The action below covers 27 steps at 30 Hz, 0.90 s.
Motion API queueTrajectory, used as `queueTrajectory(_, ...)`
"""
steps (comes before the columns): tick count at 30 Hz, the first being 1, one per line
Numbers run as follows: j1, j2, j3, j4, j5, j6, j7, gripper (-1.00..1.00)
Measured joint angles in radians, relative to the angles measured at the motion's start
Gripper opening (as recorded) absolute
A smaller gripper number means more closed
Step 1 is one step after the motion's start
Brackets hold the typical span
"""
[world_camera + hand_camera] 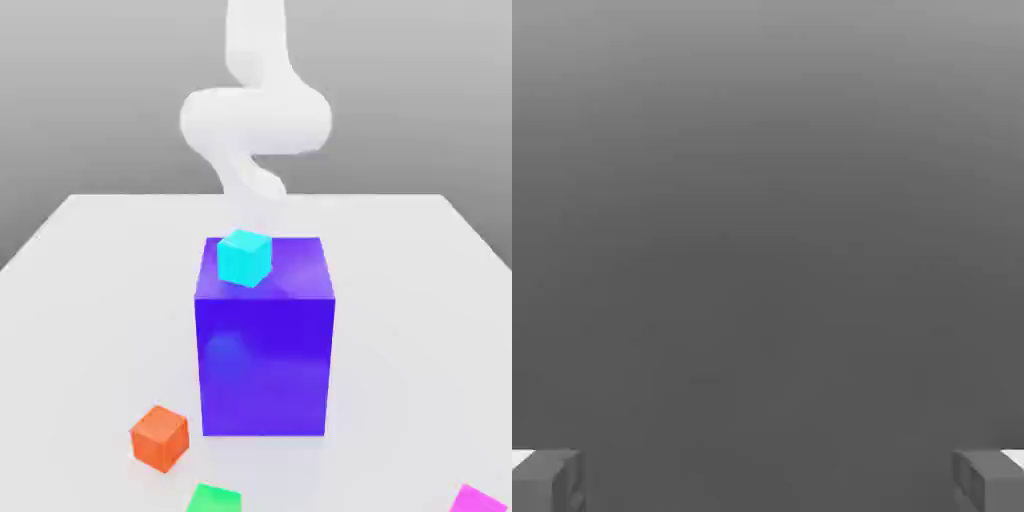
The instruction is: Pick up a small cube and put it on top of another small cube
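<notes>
A small cyan cube [245,257] rests tilted on the top of a big blue block [265,350], near its far left corner in the exterior view. A small orange cube [159,437] lies on the table in front of the block, to the exterior view's left. A small green cube [214,498] and a small magenta cube [478,499] sit at the near edge of that view. My white arm [255,120] rises behind the block. In the hand view my gripper [768,482] is open, its grey fingers [547,480] far apart with nothing between them.
The white table [90,300] spreads around the big blue block, which stands tall in the middle. The hand view faces a plain grey backdrop.
</notes>
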Motion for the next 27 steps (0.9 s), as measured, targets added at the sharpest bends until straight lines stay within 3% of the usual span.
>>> queueTrajectory(27, 0.201, 0.987, 0.13, 0.135, -0.094, 0.218, -0.318, 0.0)
